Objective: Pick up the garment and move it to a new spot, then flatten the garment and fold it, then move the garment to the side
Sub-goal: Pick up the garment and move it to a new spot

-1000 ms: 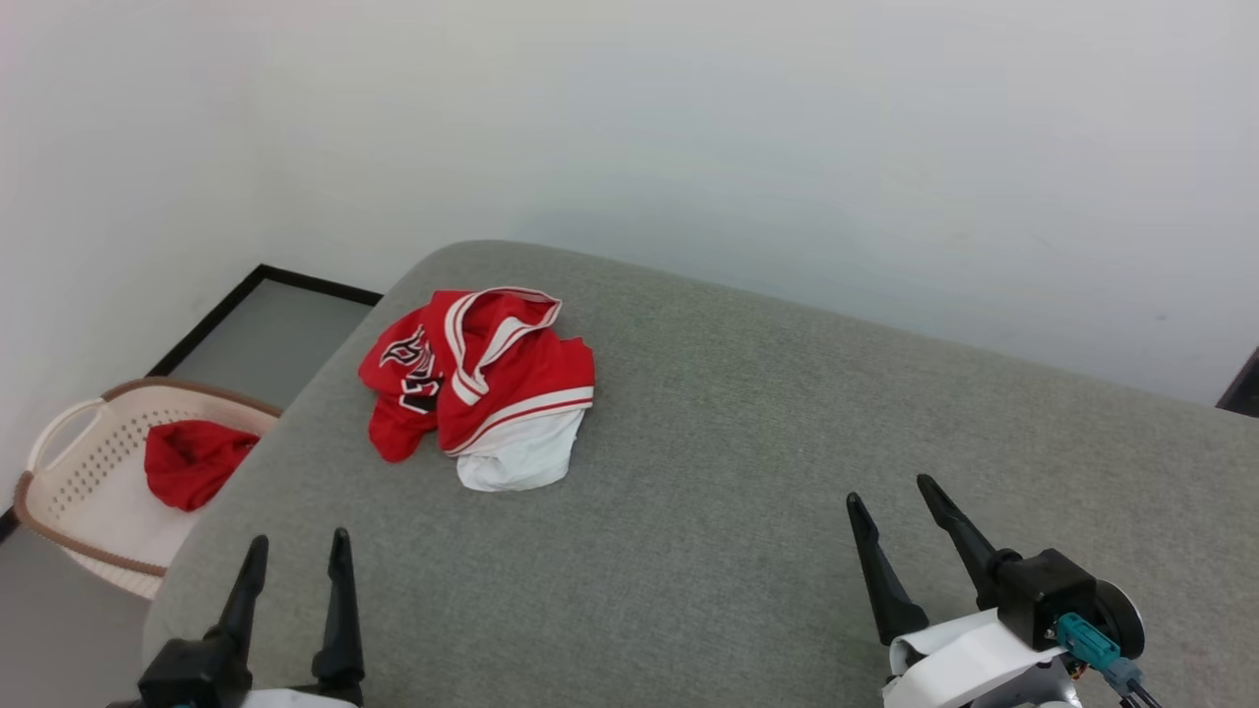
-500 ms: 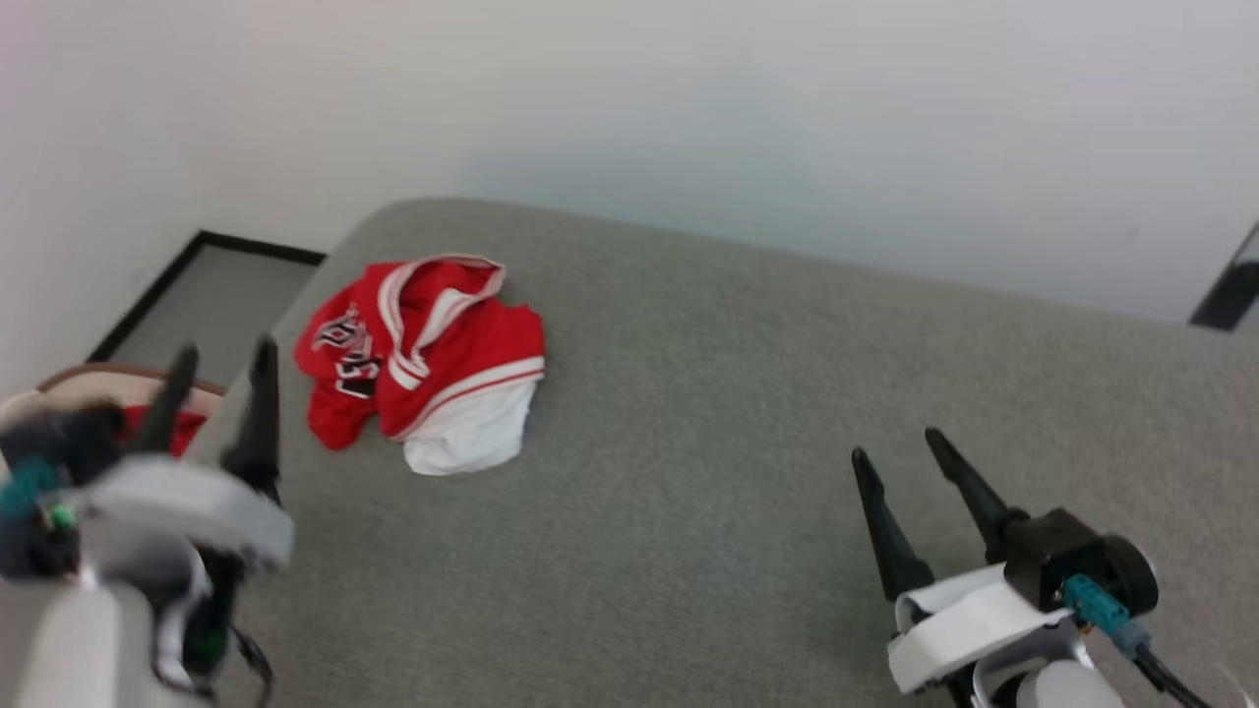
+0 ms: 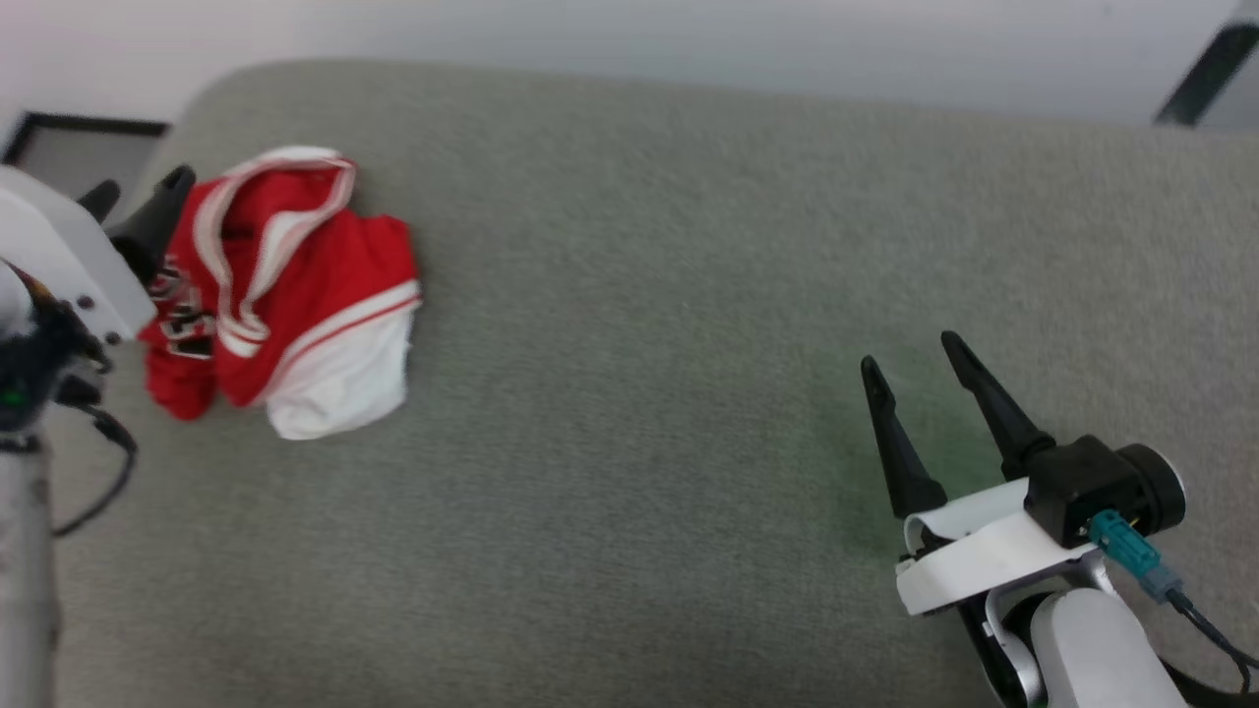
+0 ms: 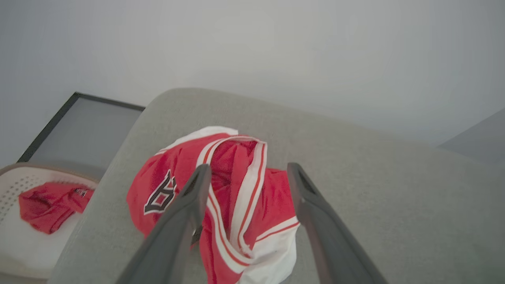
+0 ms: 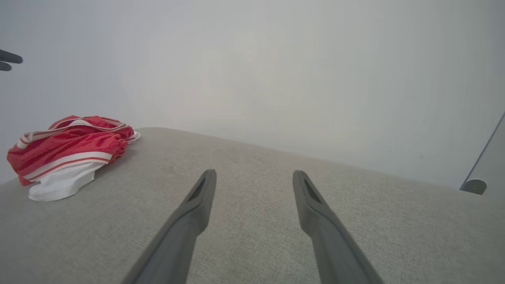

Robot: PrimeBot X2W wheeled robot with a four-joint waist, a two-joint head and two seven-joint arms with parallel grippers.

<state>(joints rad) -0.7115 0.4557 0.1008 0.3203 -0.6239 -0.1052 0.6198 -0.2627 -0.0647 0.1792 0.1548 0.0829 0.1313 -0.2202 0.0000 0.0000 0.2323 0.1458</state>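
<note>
The garment (image 3: 285,295), a red jersey with white striped trim and a white sleeve end, lies crumpled at the far left of the grey cushioned surface (image 3: 689,295). My left gripper (image 3: 138,192) hangs open at the garment's left edge. In the left wrist view the garment (image 4: 244,205) lies beneath and between the spread fingers of the left gripper (image 4: 248,169). The right wrist view shows the left fingertips (image 5: 10,59) well above the garment (image 5: 67,146). My right gripper (image 3: 912,354) is open and empty over bare cushion at the right; in its own view the right gripper (image 5: 254,173) holds nothing.
A pale laundry basket (image 4: 15,185) with a small red cloth (image 4: 51,203) stands on the floor beyond the cushion's left end. A white wall runs behind the surface. A dark-edged floor strip (image 4: 94,126) lies at the far left corner.
The head camera has tipped down and turned, shifting the whole picture. My left arm has risen from the near edge and come forward to hover at the garment. The right gripper stays open.
</note>
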